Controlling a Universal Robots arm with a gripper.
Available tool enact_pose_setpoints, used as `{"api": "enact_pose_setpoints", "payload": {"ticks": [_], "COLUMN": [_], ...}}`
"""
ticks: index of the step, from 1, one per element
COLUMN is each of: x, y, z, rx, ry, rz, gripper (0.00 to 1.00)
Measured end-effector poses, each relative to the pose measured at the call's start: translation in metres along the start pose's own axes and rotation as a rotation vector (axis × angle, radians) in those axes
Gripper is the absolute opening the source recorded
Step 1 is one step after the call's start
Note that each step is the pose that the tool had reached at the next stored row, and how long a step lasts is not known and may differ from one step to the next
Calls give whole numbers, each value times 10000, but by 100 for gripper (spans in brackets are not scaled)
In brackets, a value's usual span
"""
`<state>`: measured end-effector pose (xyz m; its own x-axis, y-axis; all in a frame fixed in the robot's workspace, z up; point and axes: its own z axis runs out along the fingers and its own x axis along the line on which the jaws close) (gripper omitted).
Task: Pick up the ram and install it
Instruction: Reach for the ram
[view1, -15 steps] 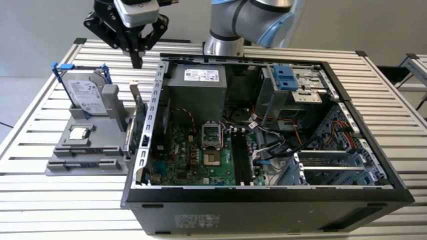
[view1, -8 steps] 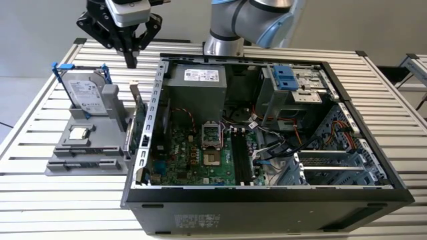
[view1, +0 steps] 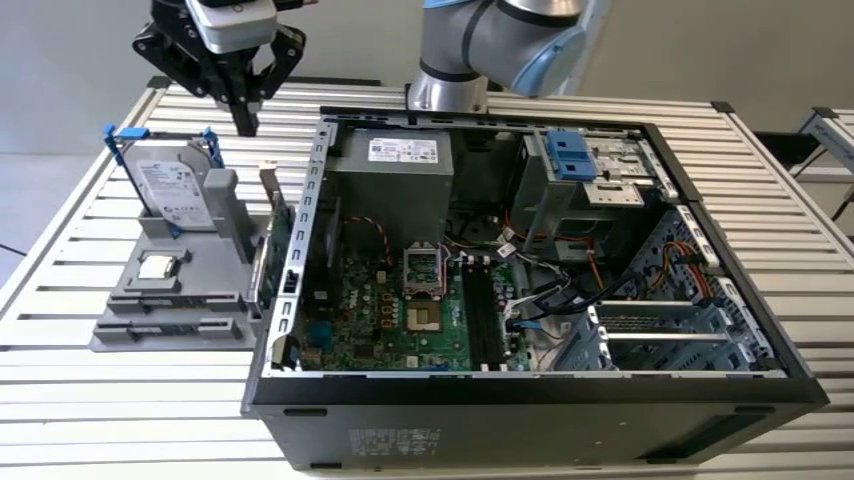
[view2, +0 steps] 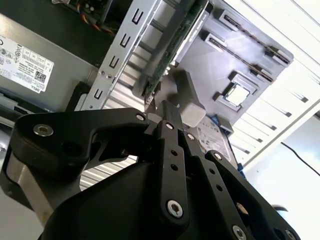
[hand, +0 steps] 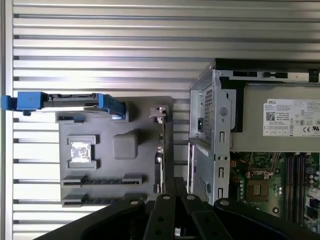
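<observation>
Robotics lab: slatted table (view1: 134, 400), open computer case (view1: 534, 425)

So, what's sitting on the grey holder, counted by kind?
Drive: 1
Chip: 1
Card: 1
RAM stick: 2
Total: 5

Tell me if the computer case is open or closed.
Open. In the exterior view the computer case lies with its upward side uncovered, leaving the motherboard and power supply exposed.
</observation>
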<state>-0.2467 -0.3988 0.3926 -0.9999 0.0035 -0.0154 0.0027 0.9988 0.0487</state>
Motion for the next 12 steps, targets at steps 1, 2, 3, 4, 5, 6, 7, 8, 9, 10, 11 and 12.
{"api": "enact_pose_setpoints", "payload": {"ticks": [1, 2, 3, 4, 5, 6, 7, 8, 9, 10, 11, 12], "x": [19, 36, 56, 75, 93, 114, 132, 152, 170, 191, 211, 229], "y": [0, 0, 0, 0, 0, -1, -1, 0, 0, 0, -1, -1], "z": [0, -1, -1, -1, -2, -2, -2, -3, -3, -3, -3, -4], "rx": [0, 0, 0, 0, 0, -1, 0, -1, -1, -1, -1, -1], "ry": [1, 2, 1, 2, 3, 3, 4, 4, 4, 4, 4, 5], "rz": [-7, -15, -23, -30, -37, -46, -53, -61, -68, -77, -85, -93], "gripper": [0, 0, 0, 0, 0, 0, 0, 0, 0, 0, 0, 0]}}
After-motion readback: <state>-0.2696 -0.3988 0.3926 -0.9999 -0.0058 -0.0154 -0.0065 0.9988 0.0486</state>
